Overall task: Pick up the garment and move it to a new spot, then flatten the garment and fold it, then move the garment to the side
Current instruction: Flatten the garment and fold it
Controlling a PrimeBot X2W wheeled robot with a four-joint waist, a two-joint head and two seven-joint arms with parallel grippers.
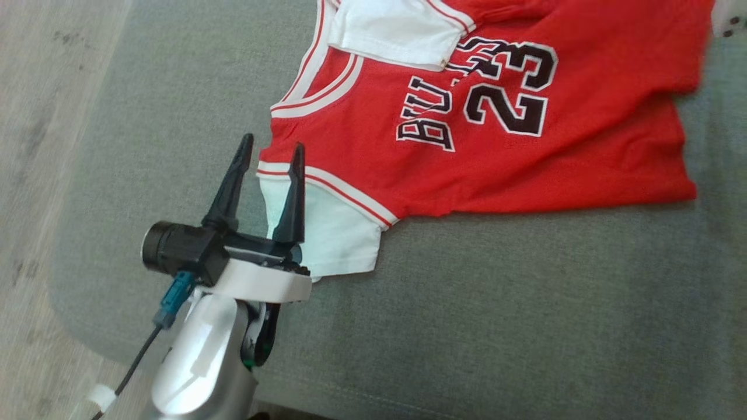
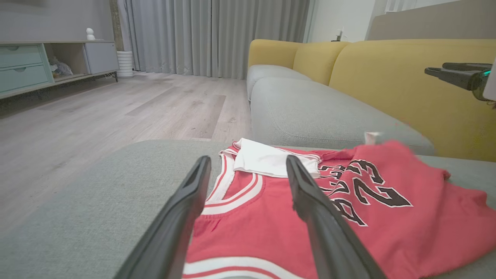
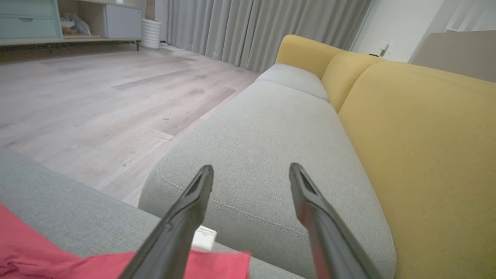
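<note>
A red jersey (image 1: 525,157) with "BULLS 23" in black letters and white sleeves lies spread face up on the grey seat cushion (image 1: 525,321). One white sleeve (image 1: 332,239) lies by its near left corner; the other is folded over the collar. My left gripper (image 1: 273,142) is open, its fingers straddling the jersey's shoulder edge just above that sleeve. In the left wrist view the left gripper (image 2: 247,158) frames the collar of the jersey (image 2: 271,217). My right gripper (image 3: 252,166) is open above the jersey's far edge (image 3: 38,255), holding nothing, and appears at the side as the right gripper (image 2: 436,68).
The cushion's rounded left edge drops to a wooden floor (image 1: 35,116). A yellow backrest (image 2: 407,85) runs along the sofa, and a second grey cushion (image 3: 263,155) lies beyond. A low cabinet (image 2: 23,66) and grey curtains (image 2: 193,35) stand across the room.
</note>
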